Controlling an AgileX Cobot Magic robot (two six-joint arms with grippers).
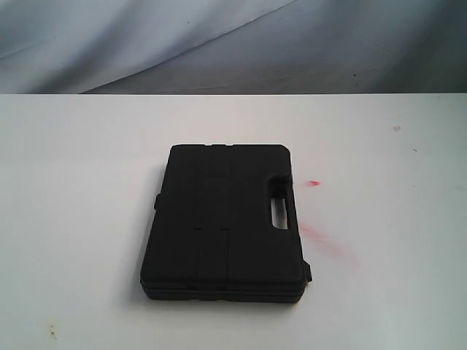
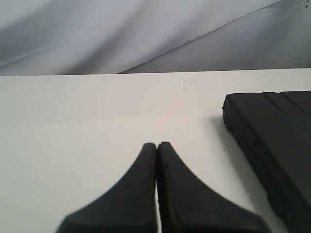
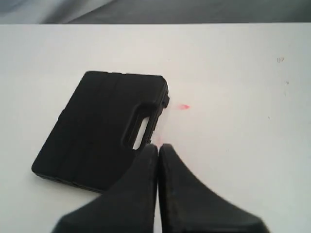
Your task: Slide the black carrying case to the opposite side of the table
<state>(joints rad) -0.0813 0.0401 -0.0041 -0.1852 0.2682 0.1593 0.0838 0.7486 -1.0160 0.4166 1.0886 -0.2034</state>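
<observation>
The black carrying case point(image 1: 225, 221) lies flat in the middle of the white table point(image 1: 80, 219), its handle slot on the right side. Neither arm shows in the exterior view. In the left wrist view my left gripper point(image 2: 157, 144) is shut with nothing in it, over bare table, and the case point(image 2: 272, 141) lies off to one side, apart from it. In the right wrist view my right gripper point(image 3: 158, 146) is shut and empty, its tips in line with the handle edge of the case point(image 3: 97, 131); whether they touch it I cannot tell.
Red smears point(image 1: 314, 183) mark the table just right of the case, and one smear point(image 3: 183, 107) shows in the right wrist view. A grey cloth backdrop point(image 1: 233, 44) hangs behind the table's far edge. Small specks point(image 1: 396, 128) dot the right side.
</observation>
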